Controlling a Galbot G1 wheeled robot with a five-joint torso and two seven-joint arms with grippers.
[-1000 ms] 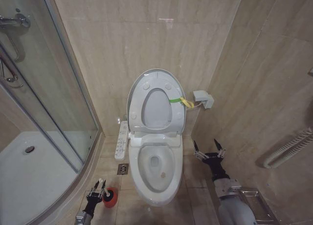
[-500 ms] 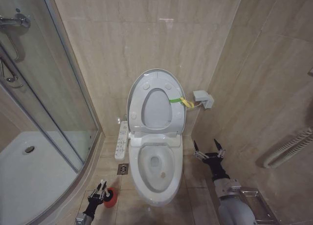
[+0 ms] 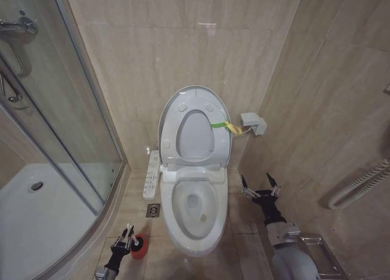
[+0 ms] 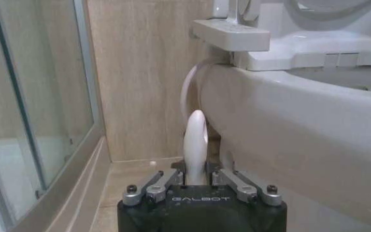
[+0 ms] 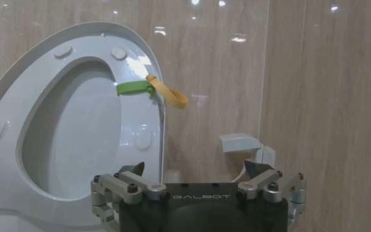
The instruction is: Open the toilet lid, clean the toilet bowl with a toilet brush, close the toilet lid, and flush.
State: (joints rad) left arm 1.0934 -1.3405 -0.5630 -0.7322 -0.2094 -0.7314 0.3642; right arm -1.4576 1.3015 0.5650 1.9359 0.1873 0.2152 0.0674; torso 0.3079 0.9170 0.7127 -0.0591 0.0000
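The toilet lid (image 3: 195,134) stands raised against the wall with the seat ring up in front of it; the right wrist view shows it (image 5: 69,145) close by. Below lies the open toilet bowl (image 3: 194,210) with water at the bottom. On the floor left of the bowl stands the toilet brush (image 3: 139,247) in its red holder. My left gripper (image 3: 125,238) is at the brush, shut on its pale handle (image 4: 195,140), with the bowl's outer wall (image 4: 289,130) alongside. My right gripper (image 3: 260,189) hangs open right of the bowl, holding nothing.
A white button panel (image 3: 150,175) juts from the toilet's left side above a floor drain (image 3: 152,210). The glass shower screen (image 3: 61,122) and white shower tray (image 3: 36,219) close off the left. A grey wall fitting (image 3: 253,123) and tiled wall bound the right.
My left gripper has shifted slightly lower in the head view, the brush with it. The right arm, lid and bowl are unchanged.
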